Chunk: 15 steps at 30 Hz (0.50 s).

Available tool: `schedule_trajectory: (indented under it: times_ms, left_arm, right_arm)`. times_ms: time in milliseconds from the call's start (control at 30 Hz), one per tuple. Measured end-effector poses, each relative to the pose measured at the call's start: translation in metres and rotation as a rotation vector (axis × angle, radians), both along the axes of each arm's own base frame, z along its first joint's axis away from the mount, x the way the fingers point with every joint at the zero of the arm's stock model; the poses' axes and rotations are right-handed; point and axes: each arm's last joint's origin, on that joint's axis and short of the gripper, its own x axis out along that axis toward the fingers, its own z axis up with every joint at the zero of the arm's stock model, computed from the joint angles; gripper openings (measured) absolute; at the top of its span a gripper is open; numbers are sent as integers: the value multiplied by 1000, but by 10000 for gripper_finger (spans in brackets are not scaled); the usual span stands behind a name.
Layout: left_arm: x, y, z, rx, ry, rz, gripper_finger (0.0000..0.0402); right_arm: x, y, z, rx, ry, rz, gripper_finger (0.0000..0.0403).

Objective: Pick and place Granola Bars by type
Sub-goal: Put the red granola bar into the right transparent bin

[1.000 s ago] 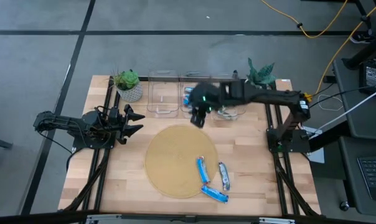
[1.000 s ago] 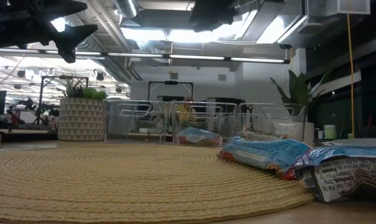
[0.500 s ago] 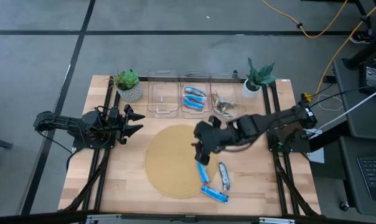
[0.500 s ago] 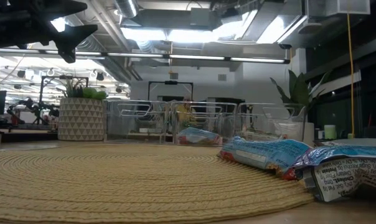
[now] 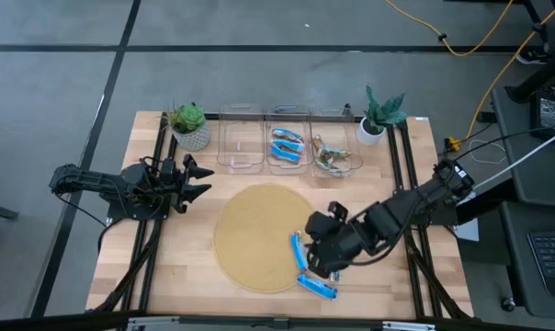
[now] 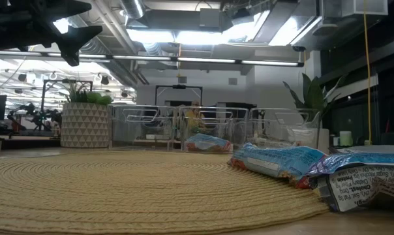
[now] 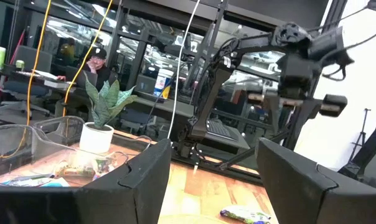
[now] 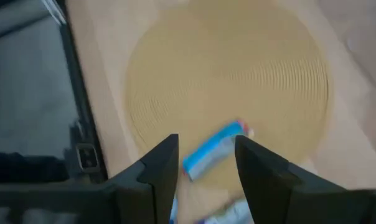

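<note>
Granola bars in shiny blue wrappers (image 5: pixel 300 251) are lying at the round woven mat's (image 5: pixel 254 234) right edge. Left pincer (image 5: pixel 200 180) is waiting spread at the counter's (image 5: pixel 158 267) left side. Right pincer (image 8: pixel 206 163) is hovering spread over one blue bar (image 8: pixel 214 147), gripping nothing. The low view is showing wrapper print. Middle bin (image 5: pixel 288 147) is holding blue bars, right bin (image 5: pixel 334 154) silvery ones, left bin (image 5: pixel 241 142) none.
</note>
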Motion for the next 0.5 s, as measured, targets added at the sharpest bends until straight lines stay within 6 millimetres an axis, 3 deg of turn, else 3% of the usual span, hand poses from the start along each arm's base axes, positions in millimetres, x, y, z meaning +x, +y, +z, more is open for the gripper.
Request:
schedule_trajectory:
  times_ms: [500]
  left_arm:
    - [0,0,0,0,0,0,226]
  right_arm:
    - [-29,29,-83,176,226,-285,160]
